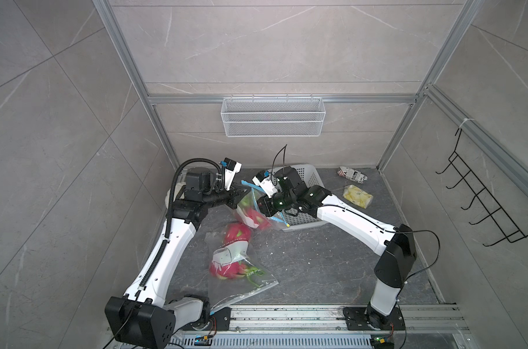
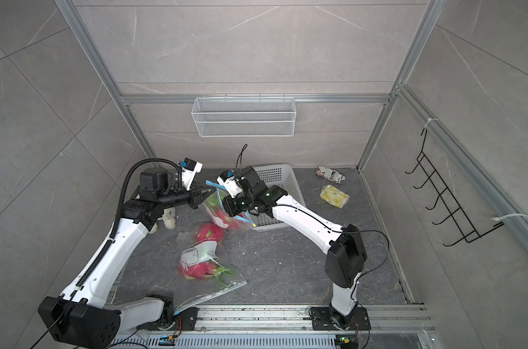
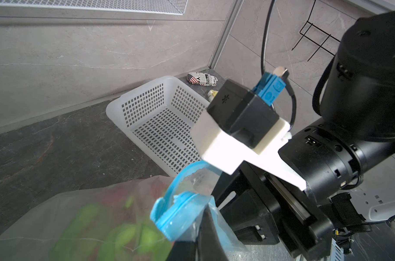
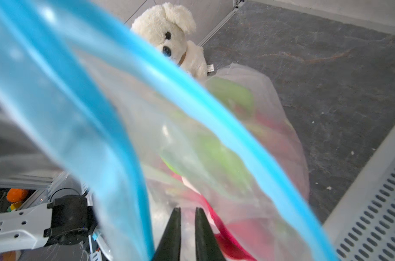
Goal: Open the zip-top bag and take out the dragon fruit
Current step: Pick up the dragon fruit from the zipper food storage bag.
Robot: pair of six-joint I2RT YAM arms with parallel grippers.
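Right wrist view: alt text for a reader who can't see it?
A clear zip-top bag with a blue zip strip fills the frame, with blurred pink-and-green dragon fruit inside. The right gripper shows dark fingertips narrowly apart against the plastic. A white plush dog sits beyond.

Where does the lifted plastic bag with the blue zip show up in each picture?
Both top views: the lifted bag hangs mid-scene between the two arms, beside the white basket.
Left wrist: close up, blurred, in front of the basket.
Right wrist: fills the frame, the plush dog behind it.
Shared landmark: its blue zip strip, visible everywhere.
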